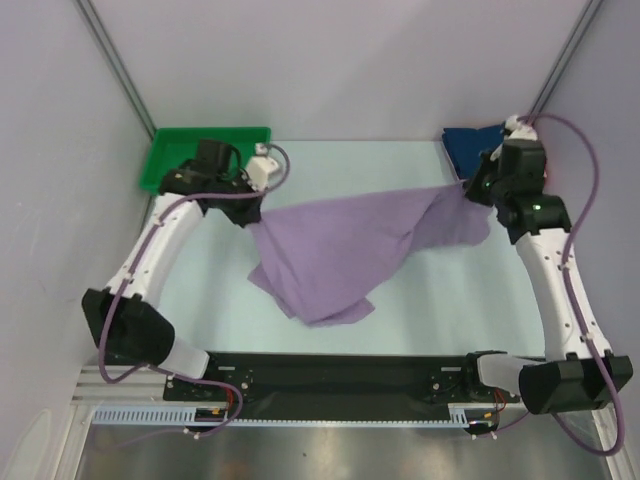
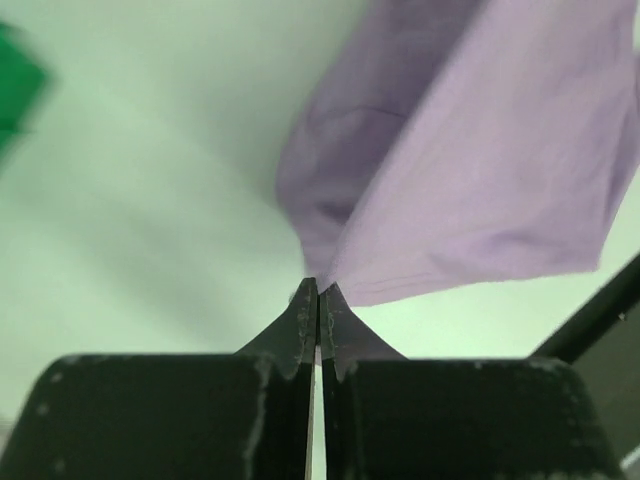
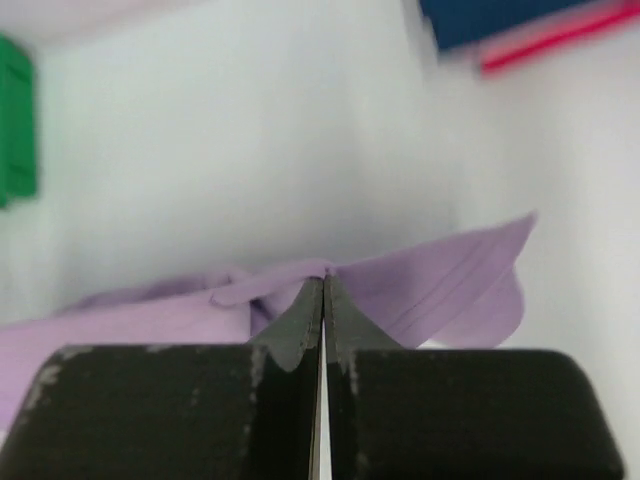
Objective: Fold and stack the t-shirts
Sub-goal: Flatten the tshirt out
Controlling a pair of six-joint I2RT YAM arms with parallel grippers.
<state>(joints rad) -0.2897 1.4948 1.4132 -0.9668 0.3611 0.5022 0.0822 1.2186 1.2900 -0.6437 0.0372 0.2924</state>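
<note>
Pale table (image 1: pixel 420 290) in a white-walled booth, green tray (image 1: pixel 170 160) at the far left corner. The lavender shirt (image 1: pixel 340 250) is strung between both arms over the middle of the table. The left gripper (image 2: pixel 318 292) has its jaws pressed together on one edge of the cloth. The right gripper (image 3: pixel 323 285) pinches another edge the same way, over at the far right. The middle sags and the low end lies crumpled on the table toward the near side (not flat, not spread).

Progress looks early to me. No clean fold shows on this shirt, just a big flap doubled under itself. It probably needs laying out flat, then folding, then stacking.

The navy shirt (image 1: pixel 468 145) sits in the far right corner behind the right arm. It looks like a compact block, possibly already folded, but the arm hides much of it. The pink-red shirt (image 3: pixel 555 40) shows only as a thin blurred strip just beside the navy one in the right wrist view, so I cannot tell its state.

The lavender cloth is thin, soft, matte and plain. It drapes in long diagonal wrinkles, and a hem line shows near the right pinch.
</note>
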